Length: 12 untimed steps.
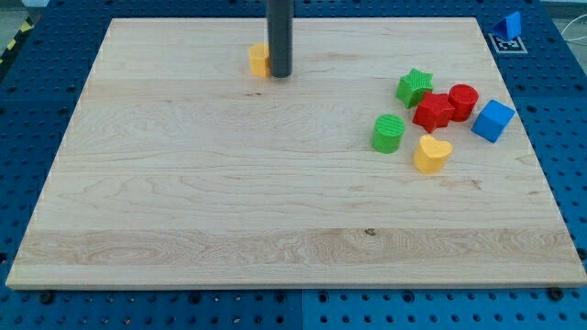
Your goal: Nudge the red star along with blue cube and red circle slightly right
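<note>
Listing from the view's bottom upward: the wooden desk (229, 229) carries seven small blocks. Yellow heart (432, 154), nearest the bottom, just right of the green cylinder (388, 133). Blue cube (492, 120), furthest to the view's right, one corner turned toward the bottom, close beside the red circle (463, 101). Red star (433, 111), glossy, blunt points, touching the red circle on its right and the green star (415, 87) at its upper left. Yellow block (260, 60), shape unclear, half hidden, well apart near the view's top. My tip (281, 75) rests against that yellow block's right side, far left of the red star. No gripper fitted; nothing held.
</note>
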{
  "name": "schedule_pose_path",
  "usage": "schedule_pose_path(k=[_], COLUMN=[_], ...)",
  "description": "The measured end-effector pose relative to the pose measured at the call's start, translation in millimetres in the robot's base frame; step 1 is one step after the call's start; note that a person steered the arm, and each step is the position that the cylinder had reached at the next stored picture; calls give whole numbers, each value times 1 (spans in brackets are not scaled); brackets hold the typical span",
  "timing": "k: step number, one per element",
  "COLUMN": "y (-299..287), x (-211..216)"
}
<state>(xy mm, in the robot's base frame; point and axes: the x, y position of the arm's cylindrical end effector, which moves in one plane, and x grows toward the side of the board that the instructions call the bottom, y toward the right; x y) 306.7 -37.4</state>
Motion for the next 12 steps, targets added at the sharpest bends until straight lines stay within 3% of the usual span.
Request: schedule_pose_path(k=[2, 3, 4, 7, 8, 12], y=[-77, -89, -84, 54, 79, 107], x=[-43, -42, -15, 70, 72, 80])
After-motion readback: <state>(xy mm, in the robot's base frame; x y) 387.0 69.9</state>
